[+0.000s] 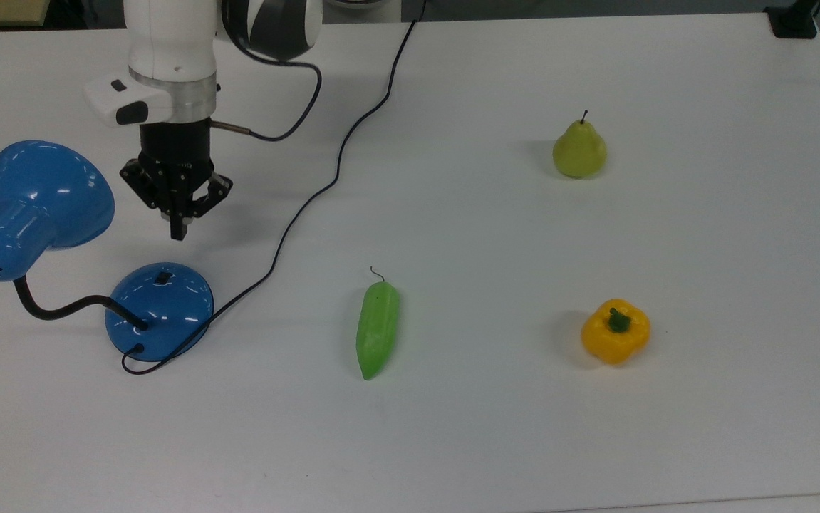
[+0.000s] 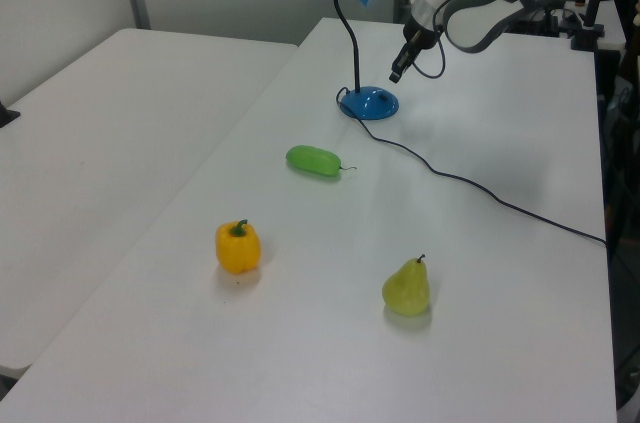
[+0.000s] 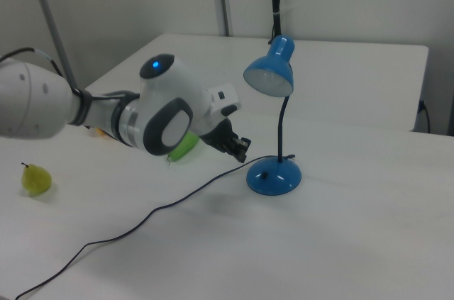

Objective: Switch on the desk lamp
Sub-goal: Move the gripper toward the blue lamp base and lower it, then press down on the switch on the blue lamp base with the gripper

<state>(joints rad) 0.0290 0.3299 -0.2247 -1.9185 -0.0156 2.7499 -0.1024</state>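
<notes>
The desk lamp stands at the top view's left: its glossy blue bell-shaped shade (image 1: 50,189) leans over on a black bendy neck (image 1: 60,308) above the round domed base (image 1: 160,310). A small black switch (image 1: 162,278) sits on top of the base. My gripper (image 1: 177,231) points down with its fingers shut and empty. It hangs just above and short of the switch, beside the shade. In the left view the gripper (image 2: 394,75) hovers over the base (image 2: 370,103). In the right view the gripper (image 3: 243,157) is left of the base (image 3: 274,176).
The lamp's black cord (image 1: 338,157) snakes from the base to the table's far edge. A green cucumber-like vegetable (image 1: 377,329), a pear (image 1: 579,149) and a yellow bell pepper (image 1: 615,331) lie on the white table (image 1: 495,442), to the top view's right.
</notes>
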